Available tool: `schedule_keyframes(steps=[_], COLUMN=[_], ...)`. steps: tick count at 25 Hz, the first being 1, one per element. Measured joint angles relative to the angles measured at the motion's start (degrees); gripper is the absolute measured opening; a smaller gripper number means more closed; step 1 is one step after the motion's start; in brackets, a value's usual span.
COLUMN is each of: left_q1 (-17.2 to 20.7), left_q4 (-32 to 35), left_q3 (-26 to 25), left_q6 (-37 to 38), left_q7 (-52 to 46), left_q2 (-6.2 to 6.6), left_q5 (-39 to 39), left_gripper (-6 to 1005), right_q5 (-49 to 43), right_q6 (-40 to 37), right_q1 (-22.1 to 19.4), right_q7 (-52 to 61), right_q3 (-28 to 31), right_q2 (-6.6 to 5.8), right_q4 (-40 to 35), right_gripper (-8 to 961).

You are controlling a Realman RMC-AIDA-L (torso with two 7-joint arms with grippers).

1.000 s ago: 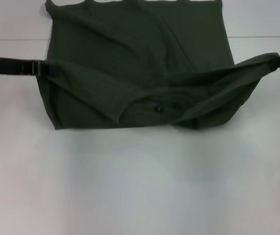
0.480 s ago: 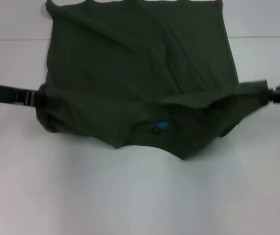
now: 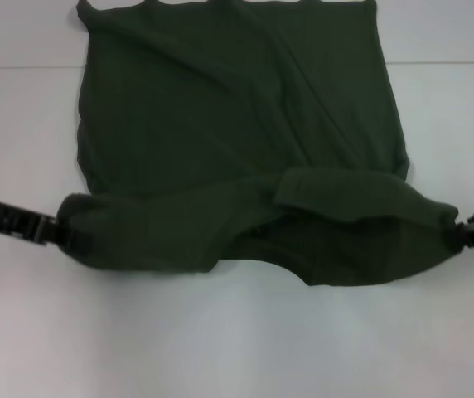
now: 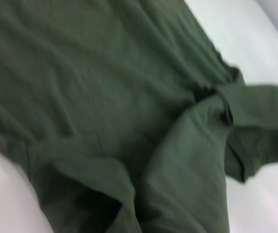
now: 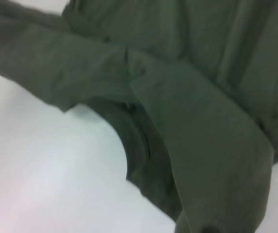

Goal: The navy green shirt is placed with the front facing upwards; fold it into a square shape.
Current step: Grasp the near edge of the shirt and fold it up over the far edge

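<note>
The dark green shirt [image 3: 237, 108] lies on the white table, its far edge at the top of the head view. Its near part is lifted and stretched between both grippers. My left gripper [image 3: 59, 232] is shut on the shirt's left corner. My right gripper [image 3: 457, 236] is shut on the right corner. Between them the cloth sags in a rolled band with the collar opening underneath. Both wrist views show only folds of the shirt [image 4: 105, 111] [image 5: 192, 107] over the table; no fingers show there.
The white table [image 3: 237, 340] stretches bare in front of the shirt. A faint seam line [image 3: 21, 66] crosses the table at the back.
Both grippers have moved toward me and down with the shirt's edge, pulling the lifted band nearer. The dark neck label seen earlier is now hidden under the cloth.
</note>
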Motion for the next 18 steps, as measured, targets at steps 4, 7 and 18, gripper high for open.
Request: schedule_keyframes(steps=[4, 7, 18], left_q1=[-0.84, -1.47, -2.35], left_q4=[0.0, 0.02, 1.22], left_q3=[0.58, 0.65, 1.45], left_q6=[3.77, 6.41, 12.84], left_q7=[-0.05, -0.06, 0.16], left_q2=[0.27, 0.56, 1.06], left_q5=[3.79, 6.25, 13.5], left_gripper=[54, 54, 54], right_q5=[-2.19, -2.56, -2.98], right_q6=[-2.05, -4.2, -6.28], right_q1=[0.11, 0.26, -2.01], right_q7=[1.45, 2.29, 6.42], right_q3=[-2.37, -3.39, -14.21], right_q2=[0.15, 0.17, -0.06], right_q4=[-1.34, -2.7, -6.0], right_gripper=[25, 25, 26])
